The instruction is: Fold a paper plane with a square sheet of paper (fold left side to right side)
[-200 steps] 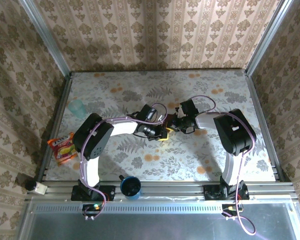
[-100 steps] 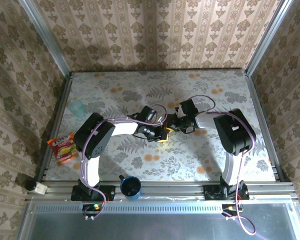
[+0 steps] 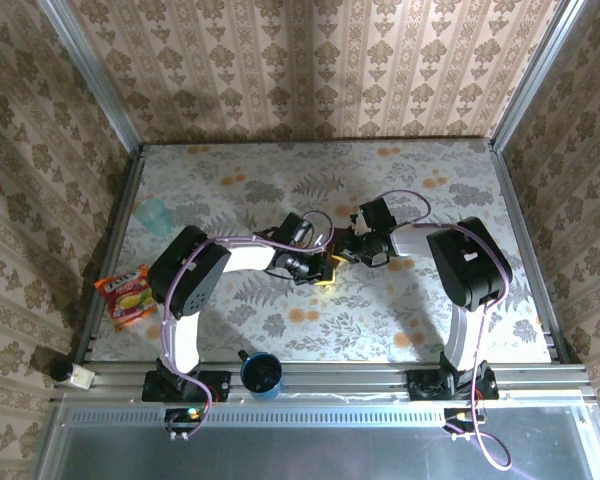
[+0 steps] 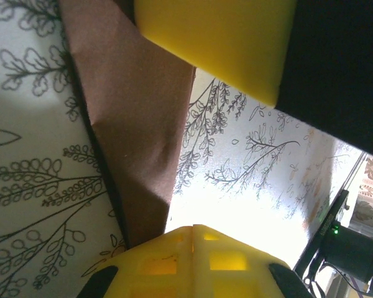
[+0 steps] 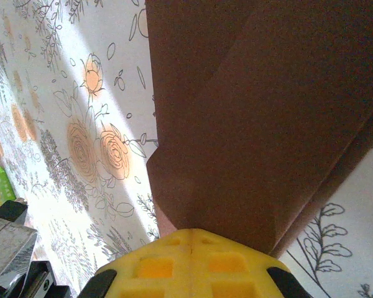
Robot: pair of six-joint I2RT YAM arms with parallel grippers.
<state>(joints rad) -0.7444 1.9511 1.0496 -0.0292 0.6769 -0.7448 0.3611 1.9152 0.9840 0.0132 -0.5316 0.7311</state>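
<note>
The square sheet of paper (image 5: 267, 112) is dark reddish-brown and lies on the flowered table, folded into overlapping layers with angled creases. In the left wrist view it runs as a narrow folded strip (image 4: 137, 124) down to my fingertips. My left gripper (image 4: 196, 231) is shut, its yellow tips together at the strip's lower end. My right gripper (image 5: 189, 234) is shut too, its tips against the paper's near edge. From above, the left gripper (image 3: 323, 268) and the right gripper (image 3: 352, 250) meet at the table's middle and hide most of the paper.
A yellow finger of the right gripper (image 4: 217, 43) hangs close above the paper in the left wrist view. A teal cup (image 3: 154, 214) stands at the far left, an orange snack packet (image 3: 125, 296) lies at the left edge, and a blue cup (image 3: 262, 373) sits by the near rail.
</note>
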